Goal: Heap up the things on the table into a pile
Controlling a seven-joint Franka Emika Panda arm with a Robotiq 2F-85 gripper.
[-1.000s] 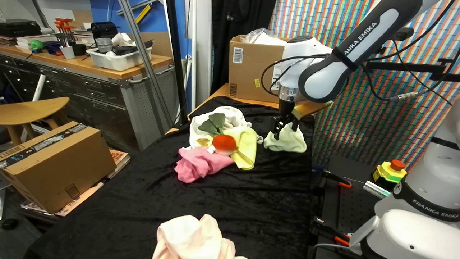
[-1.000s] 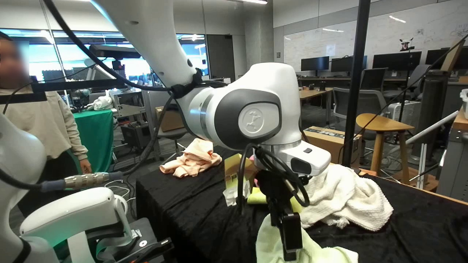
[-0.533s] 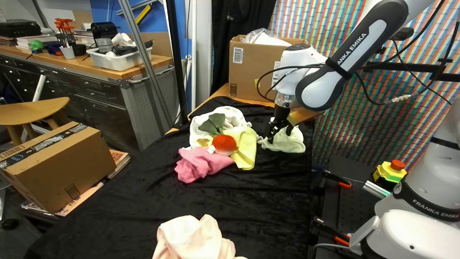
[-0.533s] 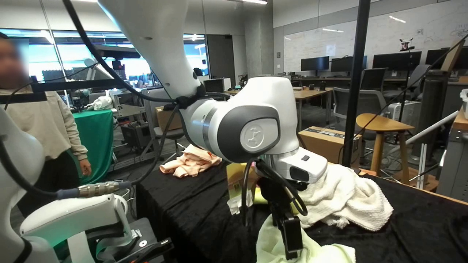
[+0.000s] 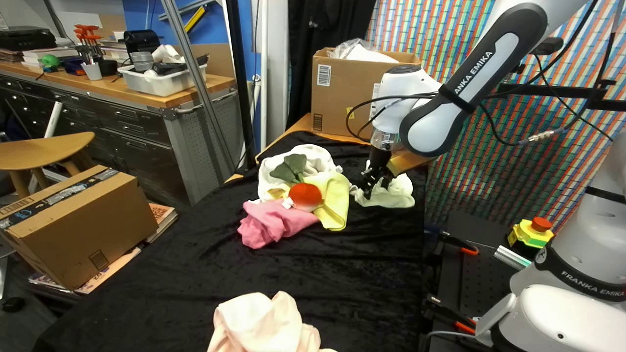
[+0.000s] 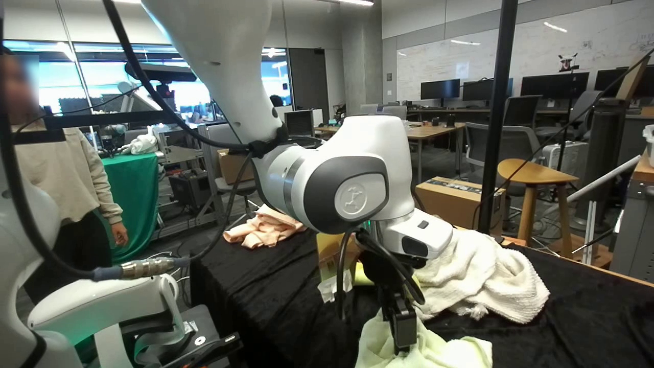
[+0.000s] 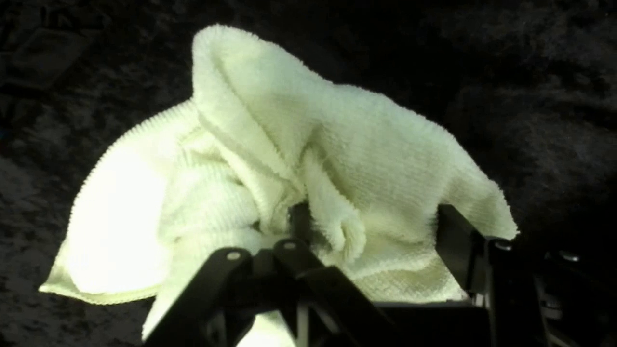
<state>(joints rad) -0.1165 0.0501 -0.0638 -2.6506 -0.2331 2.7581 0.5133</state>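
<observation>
We're at the pick-up, we reckon, end effector (image 7: 373, 229) straddling folds of the pale cloth (image 7: 385, 144) beneath it, jaws parted, and next we must pinch, lift and carry it to the pile (image 5: 330, 195) near the end effector!

A: Room around gripper (image 7: 376, 224)?
B: Tight. Jaws apart, pale green cloth (image 7: 395, 154) bunched between and around them.
A: Sideways?
B: Yellow cloth (image 5: 335, 195) just beside that one in an exterior view; can't tell if touching.
A: Clear lane?
B: Bare black table (image 5: 298, 270) between magenta cloth (image 5: 271, 222) and pale pink cloth (image 5: 261, 322). Cardboard box (image 5: 337, 98) stands at its far end.
</observation>
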